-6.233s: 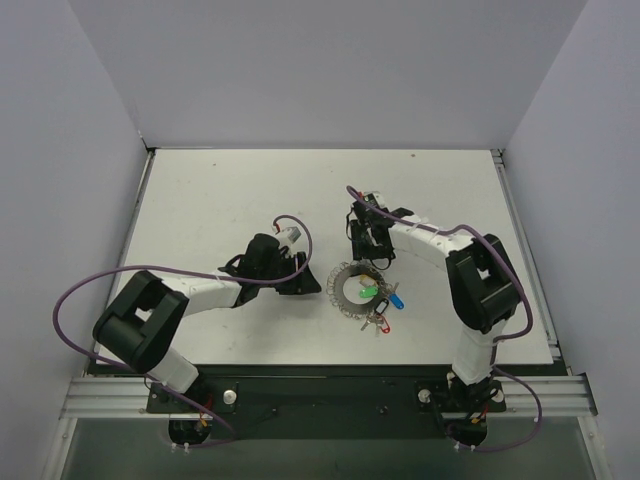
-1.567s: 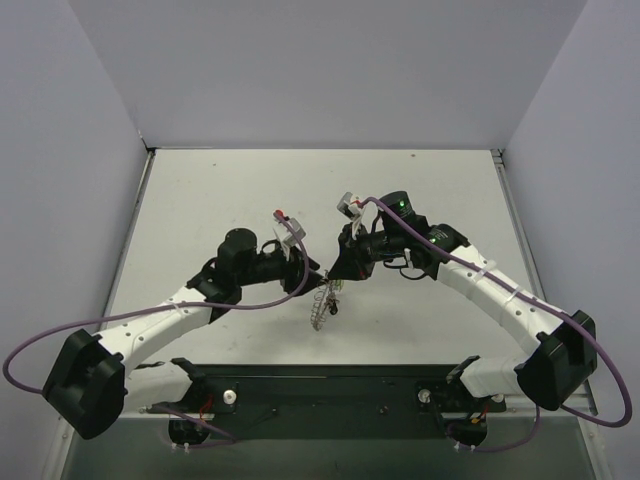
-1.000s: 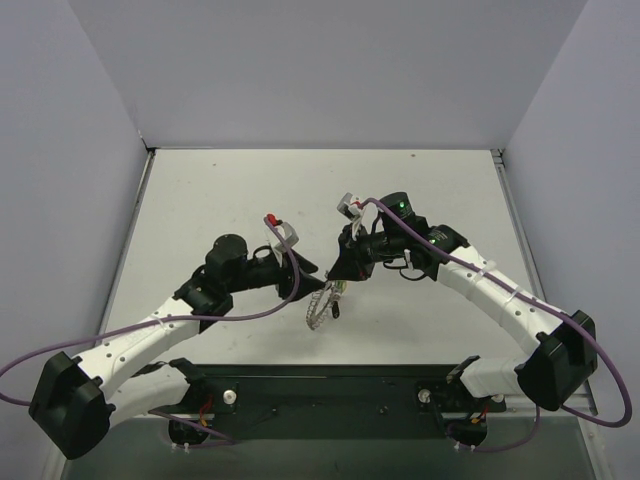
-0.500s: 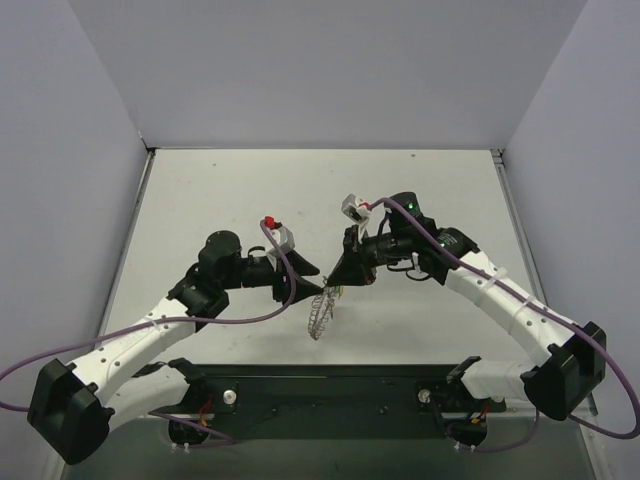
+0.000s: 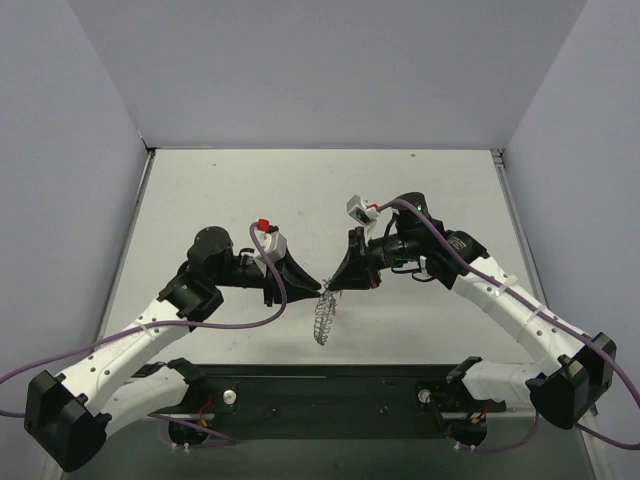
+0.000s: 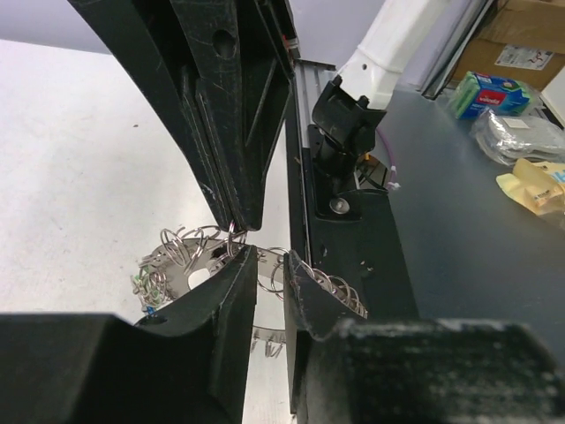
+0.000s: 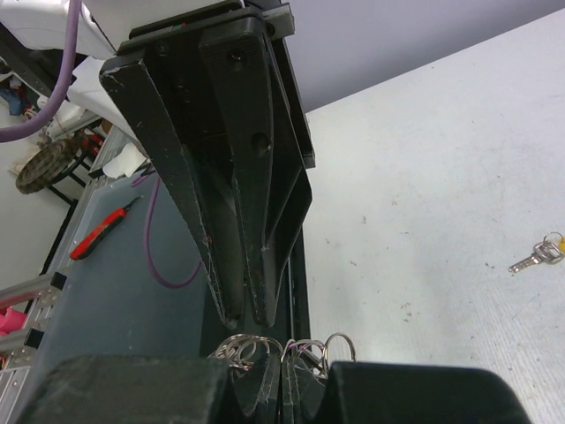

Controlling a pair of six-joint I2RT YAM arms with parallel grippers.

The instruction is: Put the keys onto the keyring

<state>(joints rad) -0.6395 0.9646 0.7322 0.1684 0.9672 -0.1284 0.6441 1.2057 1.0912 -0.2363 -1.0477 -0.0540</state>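
- The large stiff silvery keyring with small wire rings around its edge is held up off the white table point(image 5: 200, 200), near its front edge and between the two arms.
- The left gripper point(image 5: 303, 281) reaches in from the left and the right gripper point(image 5: 340, 284) from the right. Their tips almost meet at the top of the keyring.
- From that pinch point the keyring is seen nearly edge-on and looks narrow, with its long axis running toward the arm bases in the overhead view.
- In the right wrist view, the right gripper's black fingers are pressed together with wire rings bunched just above them, so it looks clamped on the keyring.
- In the left wrist view, the left gripper's fingers stand a narrow slit apart with a strand of wire in the gap. It does not appear to be pinching the keyring.
- Small green and blue key heads point(image 6: 144, 284) show among the wire rings on the left of that view. Whether they are threaded on cannot be told.
- One small silvery metal key point(image 7: 535, 257) lies loose on the table, well apart from both grippers.
- That key cannot be found in the overhead view, so the nearer arm cannot be told.
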